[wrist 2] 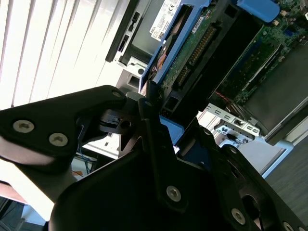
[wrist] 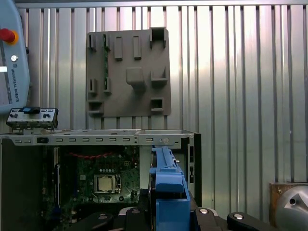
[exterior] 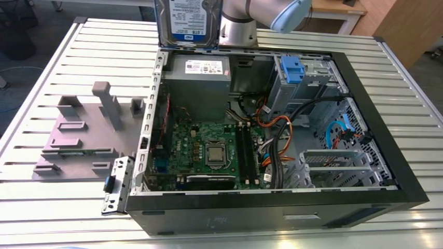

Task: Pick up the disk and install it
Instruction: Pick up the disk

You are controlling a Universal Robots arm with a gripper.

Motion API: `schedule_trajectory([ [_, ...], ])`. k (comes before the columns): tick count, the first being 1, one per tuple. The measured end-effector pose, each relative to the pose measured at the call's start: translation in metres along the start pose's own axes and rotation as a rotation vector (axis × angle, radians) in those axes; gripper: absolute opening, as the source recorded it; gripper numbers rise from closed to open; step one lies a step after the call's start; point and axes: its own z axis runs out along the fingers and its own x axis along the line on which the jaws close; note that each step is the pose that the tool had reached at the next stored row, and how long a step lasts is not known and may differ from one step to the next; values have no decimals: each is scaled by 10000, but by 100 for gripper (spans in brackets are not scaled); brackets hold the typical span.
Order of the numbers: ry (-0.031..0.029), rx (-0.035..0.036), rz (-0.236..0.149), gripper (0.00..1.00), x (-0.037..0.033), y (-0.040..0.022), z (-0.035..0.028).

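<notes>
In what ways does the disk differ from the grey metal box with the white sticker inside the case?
The disk hangs upright above the rim of the case, held by the gripper; the grey box lies mounted inside the case. The disk looks smaller than the box. The disk carries a large blue-and-white label and blue rails; the box has a small white sticker on bare grey metal. Both are rectangular metal units.

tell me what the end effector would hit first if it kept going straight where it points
Probably the grey power supply box in the open case. The end effector holds the disk above it, though depth is unclear.
</notes>
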Motion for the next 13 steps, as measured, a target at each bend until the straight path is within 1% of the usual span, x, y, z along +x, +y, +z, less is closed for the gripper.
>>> schedule_trajectory([
  [13, 1, -3, 0, 37, -2, -60, -1],
])
